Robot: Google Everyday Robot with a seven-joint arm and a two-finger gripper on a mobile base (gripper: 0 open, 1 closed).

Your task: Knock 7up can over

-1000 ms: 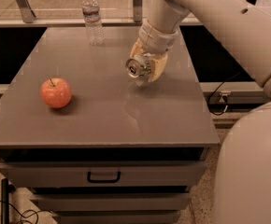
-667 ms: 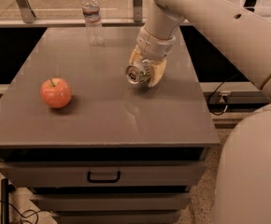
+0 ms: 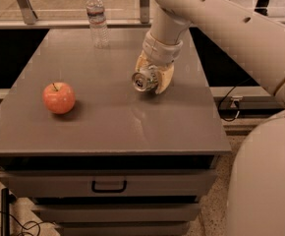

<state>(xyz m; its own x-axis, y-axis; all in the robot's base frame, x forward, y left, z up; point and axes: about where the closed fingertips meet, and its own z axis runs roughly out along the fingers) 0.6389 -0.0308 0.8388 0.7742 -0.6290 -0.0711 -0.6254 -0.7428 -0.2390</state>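
The apple (image 3: pixel 59 98) sat far left on the table (image 3: pixel 108 127), and the water bottle (image 3: pixel 98 18) stood at the back edge. Right of centre, my gripper (image 3: pixel 151 78) was opening around the 7up can (image 3: pixel 143 80). The can's long axis was tipped nearly flat, silver top pointing front-left and body running back under my wrist. I could not tell whether it touched the tabletop.

A grey drawer cabinet (image 3: pixel 108 127) is standing on speckled floor (image 3: pixel 212 210); a glazed railing (image 3: pixel 59 22) is running along 12 o'clock. The gripper (image 3: pixel 151 79) is hanging low over the cabinet's top, toward 1 o'clock.
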